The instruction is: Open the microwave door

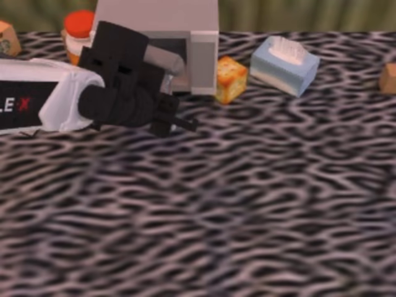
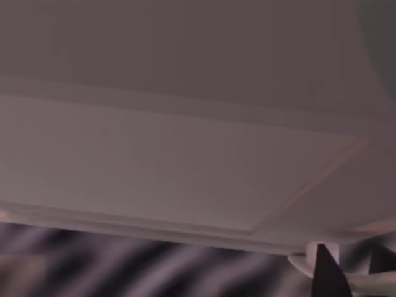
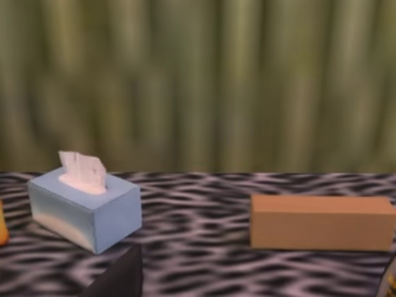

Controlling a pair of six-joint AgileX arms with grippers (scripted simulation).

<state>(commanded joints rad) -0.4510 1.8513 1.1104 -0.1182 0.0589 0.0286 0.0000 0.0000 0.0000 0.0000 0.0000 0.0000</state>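
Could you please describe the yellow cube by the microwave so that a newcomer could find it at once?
Find the microwave at the table's far edge. The yellow cube sits at its front right corner, left of the tissue box. It alone is orange-yellow and speckled.

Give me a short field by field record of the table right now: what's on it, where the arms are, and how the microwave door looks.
microwave: far edge, left of centre
microwave door: closed
left gripper: at the door front, working
right arm: not seen in the top view
tissue box: pale blue, right of the microwave
orange-yellow cube: beside the microwave's right front corner
red-lidded jar: left of the microwave
brown box: far right
table: black-and-white wavy pattern
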